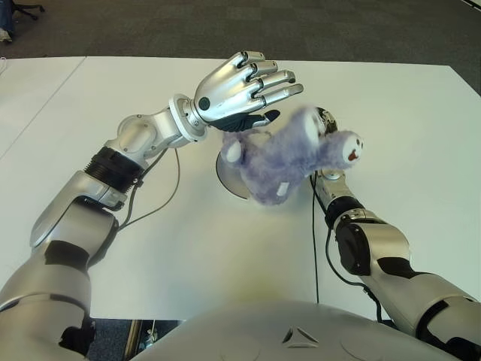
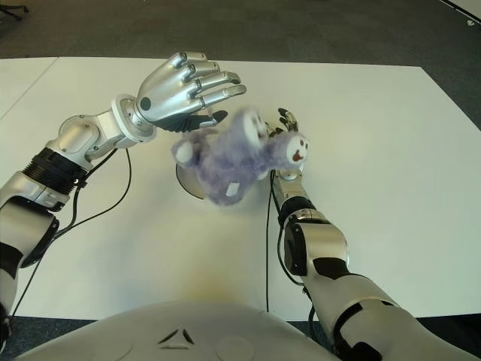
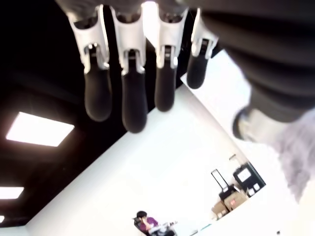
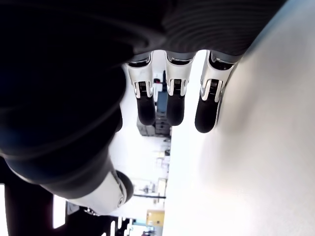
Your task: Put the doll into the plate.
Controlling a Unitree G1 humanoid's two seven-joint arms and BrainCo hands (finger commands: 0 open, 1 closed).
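Note:
The purple plush doll (image 1: 282,162) with white paws and muzzle is over the grey plate (image 1: 225,177) and hides most of it. Its feet point toward my right side. My left hand (image 1: 255,83) hovers just above and to the left of the doll, fingers spread and holding nothing. In the left wrist view the fingers (image 3: 133,98) are straight, with a strip of doll fur (image 3: 295,152) to one side. My right hand (image 2: 285,119) is mostly hidden behind the doll's feet. Its fingers (image 4: 172,103) are extended over the table with nothing in them.
The white table (image 1: 391,98) stretches wide on all sides of the plate. Black cables (image 1: 169,192) trail from both forearms across it. Dark carpet (image 1: 301,30) lies beyond the far edge, and a seam (image 1: 41,109) divides the table at the left.

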